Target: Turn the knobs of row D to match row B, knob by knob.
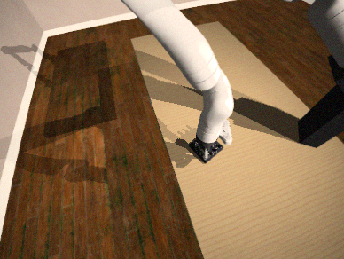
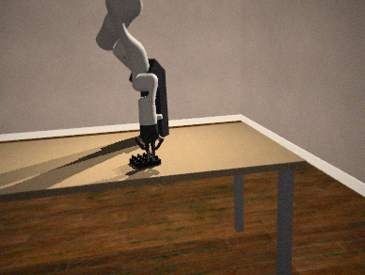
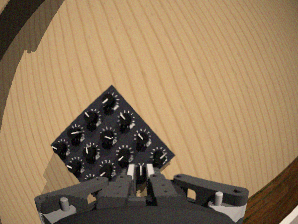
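The black knob box stands on the tan table with its grid of white-lined knobs; in the wrist view it sits turned like a diamond. It also shows in the top view and in the exterior view, near the table's edge. My gripper points straight down and is shut on a knob at the box's edge nearest the wrist camera. The fingers hide that knob, so I cannot read its name or its line. The arm covers part of the box in the top view, where the gripper is barely visible.
The robot's dark base block stands on the table behind the box and also shows in the exterior view. The table edge runs close beside the box, with wooden floor below it.
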